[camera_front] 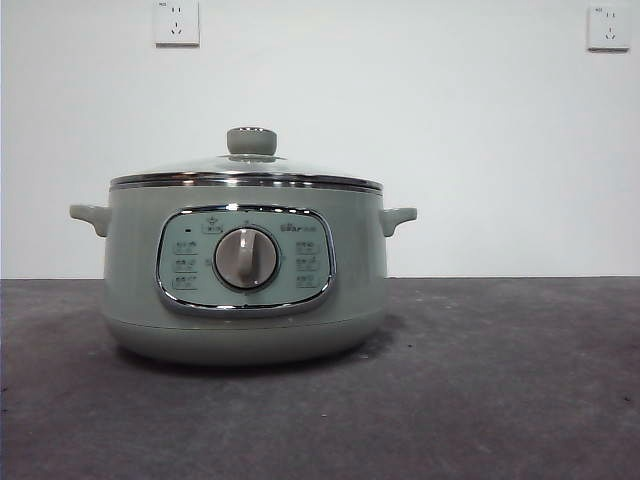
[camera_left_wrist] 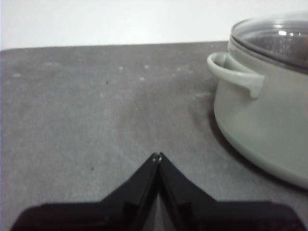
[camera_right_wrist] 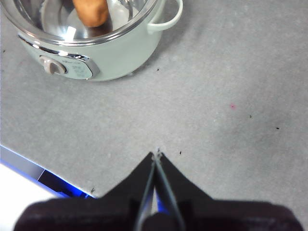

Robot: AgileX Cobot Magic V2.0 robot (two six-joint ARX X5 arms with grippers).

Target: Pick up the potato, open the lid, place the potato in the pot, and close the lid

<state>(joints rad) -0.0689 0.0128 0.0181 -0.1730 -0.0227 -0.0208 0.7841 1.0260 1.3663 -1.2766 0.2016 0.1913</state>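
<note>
Pale green electric cooker (camera_front: 245,275) standing on the grey desk (camera_front: 500,400), glass lid (camera_front: 245,168) seated on its rim, potato (camera_right_wrist: 90,12) inside, my left claw (camera_left_wrist: 157,155) and right claw (camera_right_wrist: 157,154) both closed, empty, apart from it.

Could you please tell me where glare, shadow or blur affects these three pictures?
Front view: sharp, evenly lit; a bright streak on the lid rim, soft shadow under the pot. Left wrist view: soft focus, glints on the glass, shadow at the pot's base. Right wrist view: reflections on the glass partly veil the potato; the table looks washed out.
</note>
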